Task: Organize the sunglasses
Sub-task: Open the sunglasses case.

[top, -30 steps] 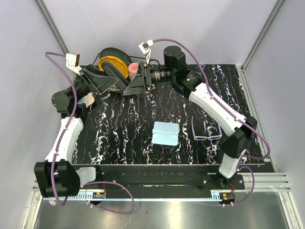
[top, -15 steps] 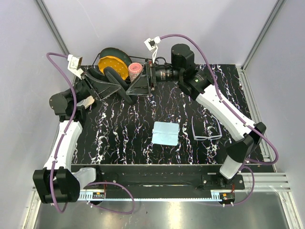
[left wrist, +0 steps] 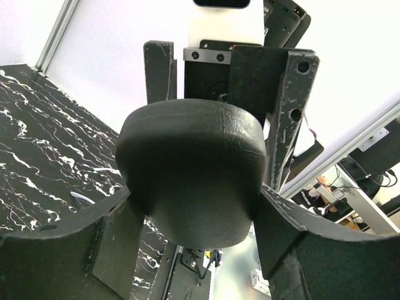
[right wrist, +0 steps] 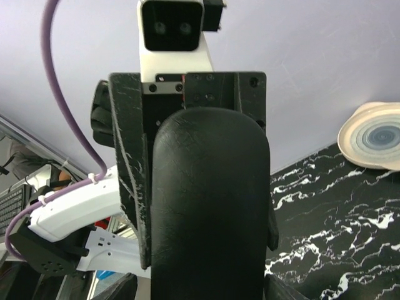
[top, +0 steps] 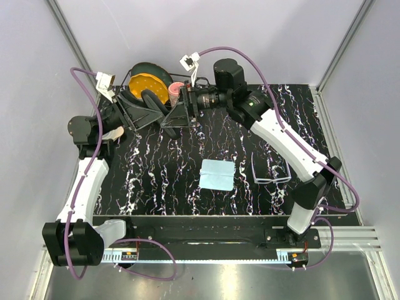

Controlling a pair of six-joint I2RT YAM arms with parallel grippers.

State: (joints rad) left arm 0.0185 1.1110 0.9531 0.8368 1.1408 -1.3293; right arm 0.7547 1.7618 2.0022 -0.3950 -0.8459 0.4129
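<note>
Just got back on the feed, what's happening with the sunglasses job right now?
Both arms are reaching to the far side of the table with the black glasses case between them. The left fingers are clamped on one end of it. The right fingers flank the other end, but I cannot tell whether they are gripping. The sunglasses lie on the right side of the table beside the light-blue cloth, not yet in the case.
</note>
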